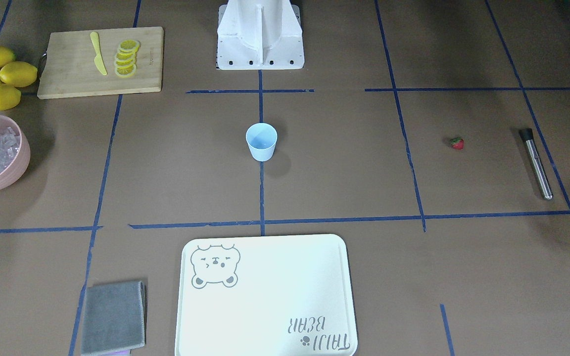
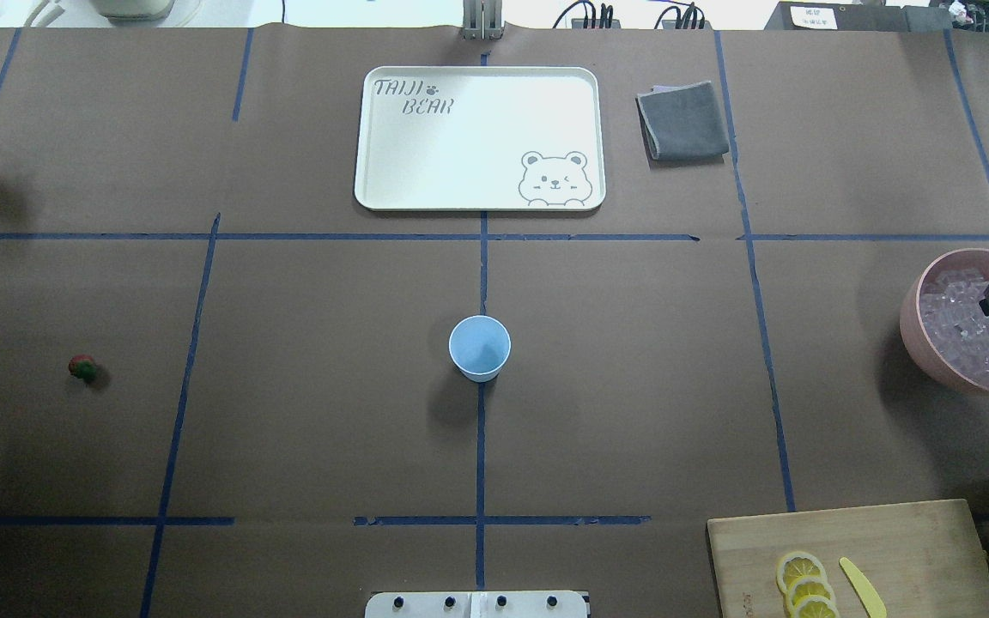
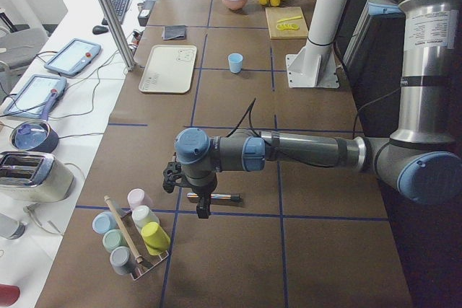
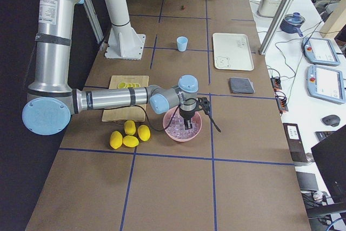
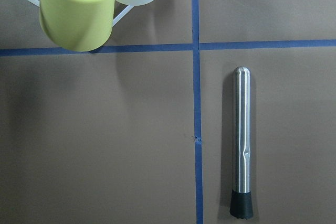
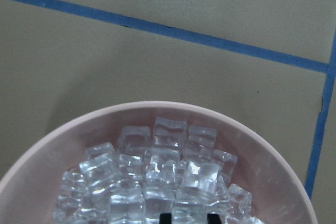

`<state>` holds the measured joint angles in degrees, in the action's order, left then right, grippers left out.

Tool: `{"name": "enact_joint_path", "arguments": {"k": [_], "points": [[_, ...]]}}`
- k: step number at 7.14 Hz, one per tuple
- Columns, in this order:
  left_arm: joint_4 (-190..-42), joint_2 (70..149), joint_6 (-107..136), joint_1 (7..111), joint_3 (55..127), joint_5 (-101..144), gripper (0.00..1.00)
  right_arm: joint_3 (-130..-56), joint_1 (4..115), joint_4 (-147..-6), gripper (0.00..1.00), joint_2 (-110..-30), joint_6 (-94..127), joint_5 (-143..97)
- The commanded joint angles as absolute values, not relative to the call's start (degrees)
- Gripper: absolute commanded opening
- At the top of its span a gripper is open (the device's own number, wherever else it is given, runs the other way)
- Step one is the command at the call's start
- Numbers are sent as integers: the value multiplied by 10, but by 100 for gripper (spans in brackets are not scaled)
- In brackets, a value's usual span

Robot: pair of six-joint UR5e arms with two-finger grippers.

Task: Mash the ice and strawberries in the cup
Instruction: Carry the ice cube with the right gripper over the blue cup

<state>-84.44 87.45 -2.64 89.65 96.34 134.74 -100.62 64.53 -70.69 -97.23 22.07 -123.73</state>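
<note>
The pale blue cup (image 2: pixel 479 348) stands upright and empty at the table's centre, also in the front view (image 1: pixel 261 142). The tiny strawberry (image 2: pixel 82 368) lies on the table on my left side. Clear ice cubes (image 6: pixel 157 182) fill the pink bowl (image 2: pixel 915 335) on my right. My right gripper (image 6: pixel 189 217) is down in the bowl, its fingertips (image 6: pixel 165 217) closed against one ice cube. My left gripper (image 3: pixel 192 203) shows only in the exterior left view, above a steel muddler (image 5: pixel 242 145); I cannot tell whether it is open.
A cream bear tray (image 2: pixel 391 172) and a grey cloth (image 2: pixel 683 120) lie on the far side. A wooden board (image 2: pixel 889 541) with lemon slices and a yellow knife, and lemons (image 1: pixel 0 76), are near the bowl. A cup rack (image 3: pixel 133 239) stands by the muddler.
</note>
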Motion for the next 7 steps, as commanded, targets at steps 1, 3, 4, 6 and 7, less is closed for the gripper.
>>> {"name": "enact_joint_path", "arguments": {"k": [1, 3, 4, 6, 7], "points": [[-844, 875, -27, 896, 965, 1347, 100, -1050, 670, -749, 2, -950, 219, -1244], [-844, 875, -26, 896, 970, 1347, 100, -1108, 671, -925, 2, -832, 221, -1244], [-844, 875, -26, 896, 971, 1347, 100, -1120, 654, -986, 2, -773, 225, -1245], [-845, 875, -26, 896, 972, 1347, 100, -1117, 550, -1000, 2, -681, 376, -1231], [-845, 875, -26, 896, 973, 1347, 100, -1115, 496, -1002, 3, -639, 441, -1189]]}}
